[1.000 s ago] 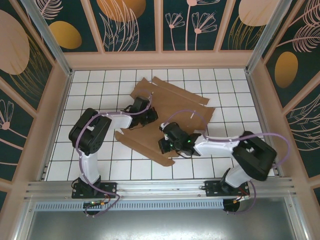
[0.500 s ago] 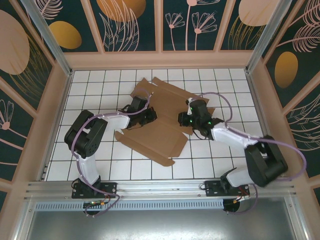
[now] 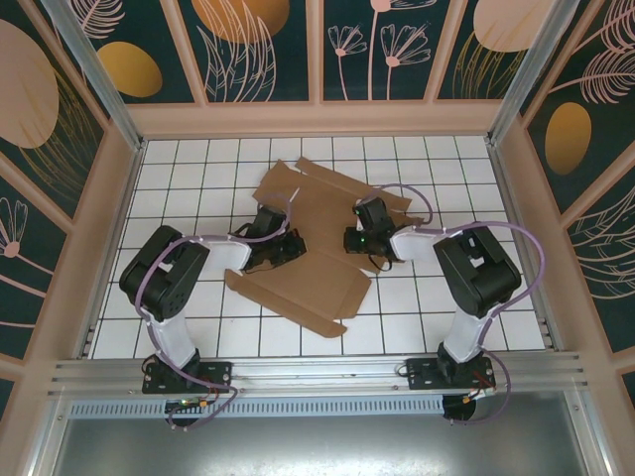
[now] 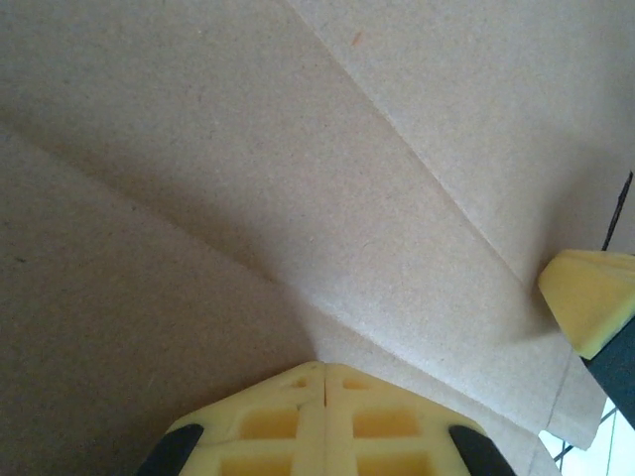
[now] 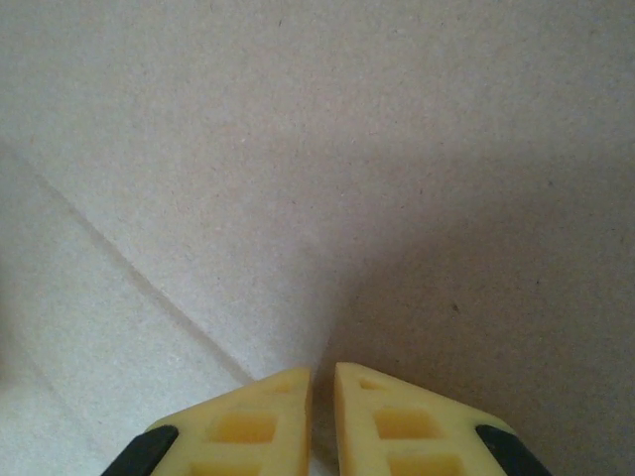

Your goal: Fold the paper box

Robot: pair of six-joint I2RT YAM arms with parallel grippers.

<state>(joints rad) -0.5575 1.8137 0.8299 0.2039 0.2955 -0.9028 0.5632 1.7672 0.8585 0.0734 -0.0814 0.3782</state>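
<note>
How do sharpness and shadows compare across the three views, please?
Top external: evenly lit, sharp, the plain brown cardboard sheet clear. Left wrist: grain crisp, soft shadow along a crease. Right wrist: dim shadow lies above the right gripper.

Paper box [image 3: 316, 268]: spread open on the middle of the table [image 3: 189, 178], with flaps reaching to the far and near sides
Left gripper [image 3: 290, 244]: over the box's left part, pointing right
Right gripper [image 3: 353, 238]: over the box's right part, facing the left gripper, close to it but apart
</note>
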